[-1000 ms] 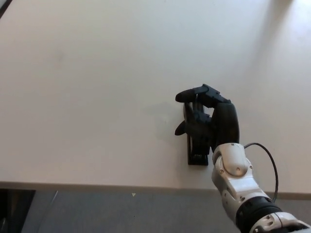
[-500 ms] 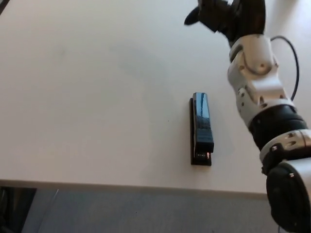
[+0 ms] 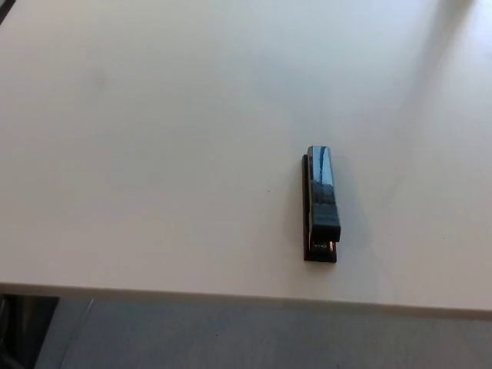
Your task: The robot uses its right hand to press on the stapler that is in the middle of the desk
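One unlabelled black stapler [image 3: 320,204] alone on white desk [image 3: 154,154]; no robot hand visible.

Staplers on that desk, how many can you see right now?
1. A single black stapler lies flat on the white desk, right of centre and near the front edge, pointing away from the camera. Nothing on the desk could hide another.
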Robot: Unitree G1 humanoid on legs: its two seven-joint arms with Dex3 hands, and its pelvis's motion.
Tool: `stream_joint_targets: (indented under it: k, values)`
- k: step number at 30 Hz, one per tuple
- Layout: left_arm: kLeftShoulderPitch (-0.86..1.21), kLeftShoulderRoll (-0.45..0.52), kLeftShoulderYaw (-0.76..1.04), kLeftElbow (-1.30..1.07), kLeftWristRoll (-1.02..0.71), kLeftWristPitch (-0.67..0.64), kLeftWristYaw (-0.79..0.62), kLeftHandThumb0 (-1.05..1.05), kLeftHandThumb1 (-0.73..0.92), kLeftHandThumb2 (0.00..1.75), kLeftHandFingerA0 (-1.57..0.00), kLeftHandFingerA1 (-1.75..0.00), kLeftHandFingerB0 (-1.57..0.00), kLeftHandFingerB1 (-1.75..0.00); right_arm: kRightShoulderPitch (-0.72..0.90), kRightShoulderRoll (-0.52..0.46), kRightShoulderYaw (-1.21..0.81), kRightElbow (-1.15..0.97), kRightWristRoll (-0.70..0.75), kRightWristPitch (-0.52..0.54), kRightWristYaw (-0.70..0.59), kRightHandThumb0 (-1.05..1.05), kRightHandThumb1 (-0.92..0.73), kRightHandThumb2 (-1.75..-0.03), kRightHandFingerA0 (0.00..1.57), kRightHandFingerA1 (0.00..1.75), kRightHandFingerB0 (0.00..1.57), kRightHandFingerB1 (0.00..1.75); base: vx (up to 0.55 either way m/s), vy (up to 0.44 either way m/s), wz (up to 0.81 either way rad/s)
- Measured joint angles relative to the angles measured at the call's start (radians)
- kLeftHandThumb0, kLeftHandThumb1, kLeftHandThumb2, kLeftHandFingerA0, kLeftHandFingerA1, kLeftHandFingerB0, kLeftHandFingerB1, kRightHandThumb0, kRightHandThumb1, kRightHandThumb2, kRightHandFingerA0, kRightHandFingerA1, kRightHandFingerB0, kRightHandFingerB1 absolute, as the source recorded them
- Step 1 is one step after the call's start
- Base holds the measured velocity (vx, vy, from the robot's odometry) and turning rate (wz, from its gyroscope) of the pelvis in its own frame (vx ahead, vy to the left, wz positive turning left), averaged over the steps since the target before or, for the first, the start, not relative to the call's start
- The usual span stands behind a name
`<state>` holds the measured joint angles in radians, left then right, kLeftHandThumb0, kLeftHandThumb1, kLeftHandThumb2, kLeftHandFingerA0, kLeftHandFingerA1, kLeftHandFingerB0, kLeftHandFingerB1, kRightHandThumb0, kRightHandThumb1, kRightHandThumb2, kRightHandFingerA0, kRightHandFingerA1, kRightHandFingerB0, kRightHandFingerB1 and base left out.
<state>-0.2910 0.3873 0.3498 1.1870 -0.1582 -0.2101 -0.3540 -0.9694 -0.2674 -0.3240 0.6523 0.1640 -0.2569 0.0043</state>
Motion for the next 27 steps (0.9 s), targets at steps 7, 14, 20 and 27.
stream_joint_targets:
  k: [7,14,20,27]
  values:
    - [-0.028,0.050,-0.041,0.015,0.020,0.075,0.025,-0.26,0.77,1.23,0.00,-0.46,0.00,-0.46,0.164,-0.212,-0.178,0.064,0.056,0.003,0.062,-0.06,-0.74,-0.78,1.26,1.18,0.83,1.08,0.00,0.000,0.00]
    - [-0.058,0.069,-0.032,0.037,0.019,0.161,0.056,-0.24,0.70,1.19,-0.09,-0.50,-0.08,-0.49,0.363,-0.342,-0.310,0.279,0.093,-0.039,0.109,-0.09,-0.52,-1.07,1.29,1.19,0.96,1.01,0.00,0.000,0.00]
    - [-0.046,0.075,-0.029,0.043,0.019,0.194,0.069,-0.25,0.70,1.19,-0.08,-0.49,-0.07,-0.49,0.512,-0.374,-0.335,0.424,0.093,-0.064,0.078,-0.21,-0.74,-0.73,1.31,1.21,0.89,1.11,0.00,0.000,0.00]
    - [0.007,0.074,-0.023,0.041,0.016,0.203,0.069,-0.24,0.71,1.20,-0.07,-0.49,-0.07,-0.49,0.696,-0.370,-0.328,0.558,0.082,-0.085,-0.005,-0.16,-0.72,-0.77,1.31,1.09,0.89,1.17,0.00,0.000,0.00]
